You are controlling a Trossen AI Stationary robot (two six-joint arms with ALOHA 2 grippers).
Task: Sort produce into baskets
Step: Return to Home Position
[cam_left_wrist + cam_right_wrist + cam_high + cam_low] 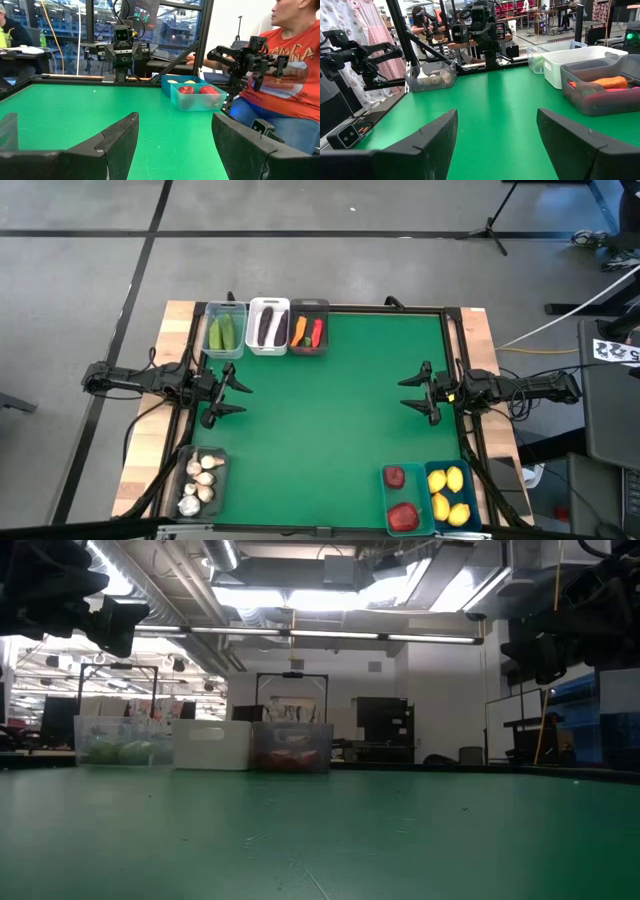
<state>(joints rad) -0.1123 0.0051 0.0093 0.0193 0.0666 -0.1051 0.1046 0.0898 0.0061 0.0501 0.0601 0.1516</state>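
All the produce lies in the baskets. At the far edge stand a clear basket with green cucumbers (224, 332), a white one with purple eggplants (267, 326) and a dark grey one with a carrot and a chili (308, 331). Near left, a dark basket holds garlic bulbs (199, 483). Near right, two teal baskets hold red fruits (402, 500) and lemons (450, 494). My left gripper (232, 398) waits open at the left edge, my right gripper (415, 392) open at the right edge, both above the green mat with nothing between the fingers.
The green mat (330, 410) between the arms is bare. A person in a red shirt (287, 75) sits beyond the table's near right corner, close to the teal baskets (192, 95).
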